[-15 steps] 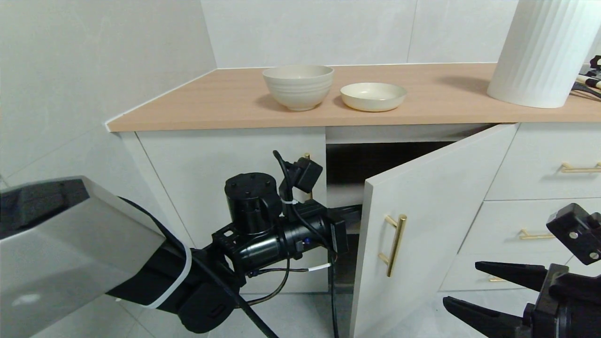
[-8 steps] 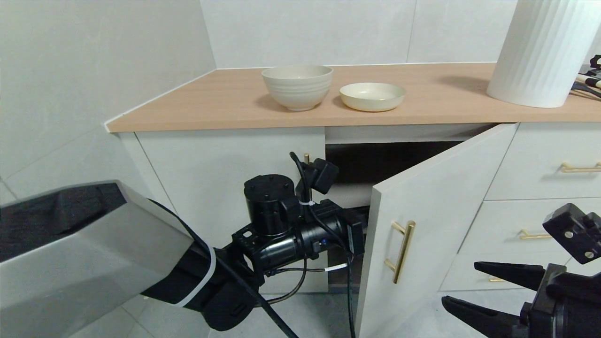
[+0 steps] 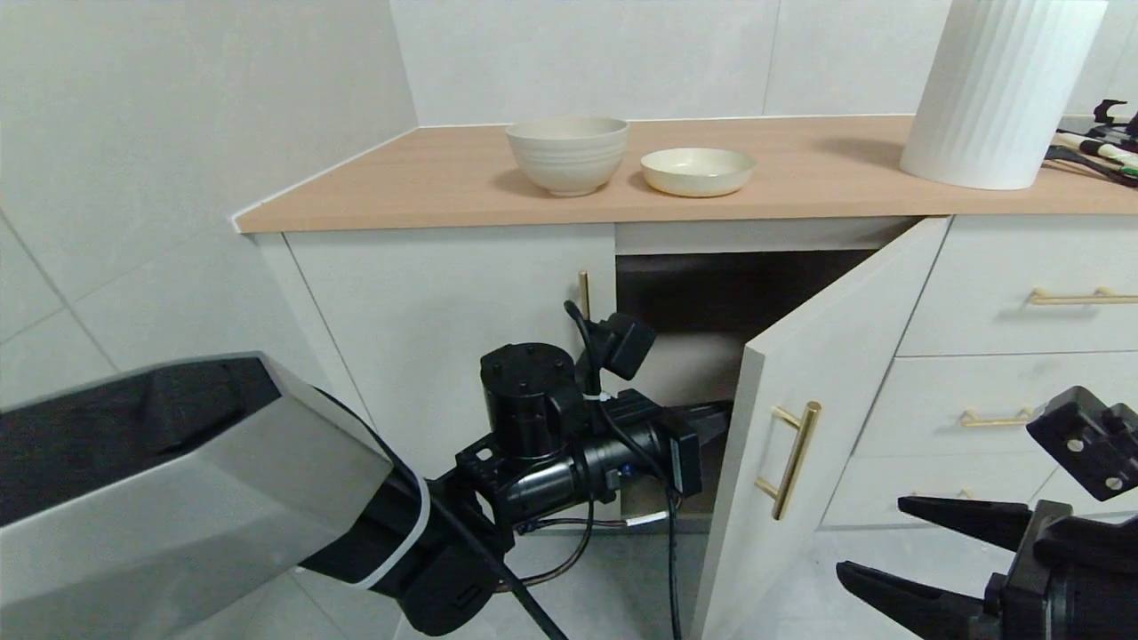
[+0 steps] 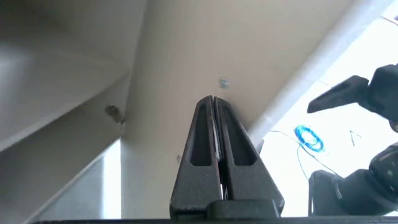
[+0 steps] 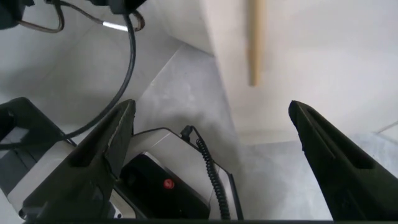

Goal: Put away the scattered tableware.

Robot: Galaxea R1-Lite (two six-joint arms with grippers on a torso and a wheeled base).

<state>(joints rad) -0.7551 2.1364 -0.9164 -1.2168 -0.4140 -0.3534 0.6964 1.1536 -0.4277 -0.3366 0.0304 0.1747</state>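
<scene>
On the tabletop (image 3: 427,191), close to the back-left corner: a deep ribbed bowl (image 3: 567,153), upright, with a shallow dish (image 3: 698,171) just beside it toward the right, a narrow gap between them. Bare wood all the way forward to the front edge and out to the left end. Farther along, near the right end, a tall white ribbed vase (image 3: 1000,89), its top cut off, and some utensils (image 3: 1089,147) cropped at the frame's border, too partial to identify. Below the front edge, a cabinet door (image 3: 827,356) swung partly open, gold handle (image 3: 789,460) on its outer face, and beside it a dark cabinet opening (image 3: 711,293). Interior hard to make out, its lower part blocked by the left arm and the door. Left jaws clenched on nothing, tucked in behind the door's free edge at the mouth of the opening; contact with the door's inner face impossible to tell. Right jaws spread wide and empty, low down before the door's outer face, well apart from the bowl and dish. Closed neighbouring door (image 3: 444,338) to the left, drawers (image 3: 1022,293) to the right.
</scene>
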